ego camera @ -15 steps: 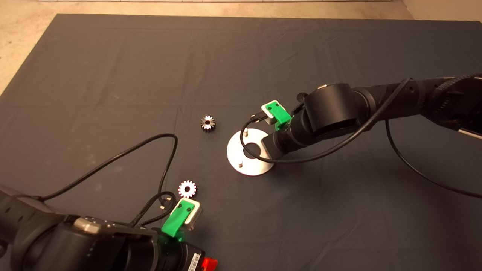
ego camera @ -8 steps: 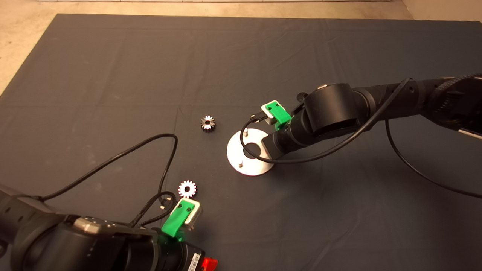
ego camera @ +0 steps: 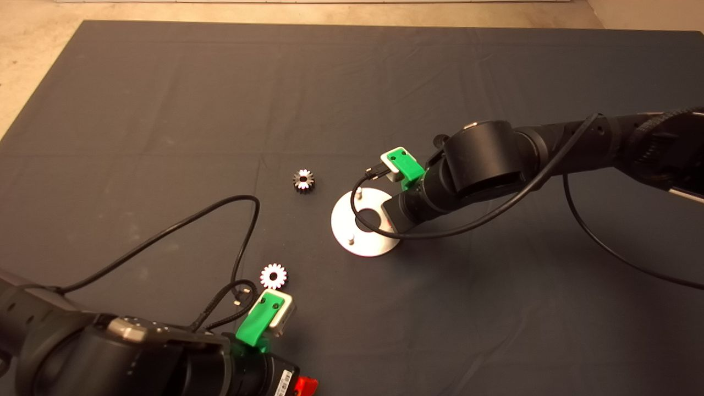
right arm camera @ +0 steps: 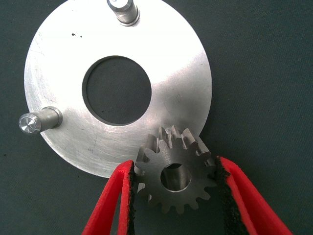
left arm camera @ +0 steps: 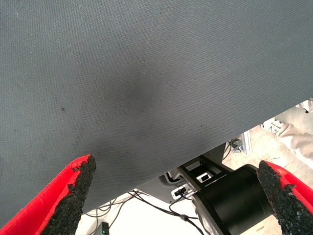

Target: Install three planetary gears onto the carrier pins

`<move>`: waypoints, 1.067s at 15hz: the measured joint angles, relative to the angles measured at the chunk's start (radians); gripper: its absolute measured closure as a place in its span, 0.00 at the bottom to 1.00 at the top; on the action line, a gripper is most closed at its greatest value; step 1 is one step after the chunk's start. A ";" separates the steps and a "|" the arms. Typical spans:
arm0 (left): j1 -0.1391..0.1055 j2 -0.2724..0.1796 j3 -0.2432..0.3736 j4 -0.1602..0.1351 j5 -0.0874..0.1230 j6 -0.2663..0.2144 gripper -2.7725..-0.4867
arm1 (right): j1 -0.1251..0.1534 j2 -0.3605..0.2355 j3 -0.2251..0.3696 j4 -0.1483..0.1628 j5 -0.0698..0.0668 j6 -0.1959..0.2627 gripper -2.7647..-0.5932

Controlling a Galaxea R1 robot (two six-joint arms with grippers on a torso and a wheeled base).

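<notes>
Right gripper point(right arm camera: 175, 196) clamps small toothed steel gear point(right arm camera: 175, 177) over shiny round carrier disc point(right arm camera: 63, 54) — centre bore on hidden pin, lower squarely; left gripper point(left arm camera: 176, 196) idle, wide open, empty.

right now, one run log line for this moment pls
right gripper: holds gear over disc | pins bare | left gripper: idle, open | two gears on mat

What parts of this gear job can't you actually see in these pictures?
- Third carrier pin: hidden in the head view by the right arm, in the right wrist view by the held gear, so whether the gear sits on it is unclear.
- Right gripper: hidden under its arm in the head view.
- Disc: partly covered by that arm.
- Left gripper: parked at the mat's near edge; the wrist view cuts off all but its fingertips.
</notes>
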 joint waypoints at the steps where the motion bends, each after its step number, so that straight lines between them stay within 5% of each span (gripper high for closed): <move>1: 0.000 0.000 0.000 0.000 0.000 0.000 0.18 | 0.000 0.000 -0.002 0.000 0.001 -0.004 0.86; 6: 0.000 0.001 0.000 0.000 0.000 0.000 0.18 | -0.014 0.002 -0.036 -0.003 0.013 -0.023 0.86; 16: 0.000 0.003 0.000 0.000 0.000 0.000 0.18 | -0.019 0.002 -0.043 -0.004 0.017 -0.035 0.86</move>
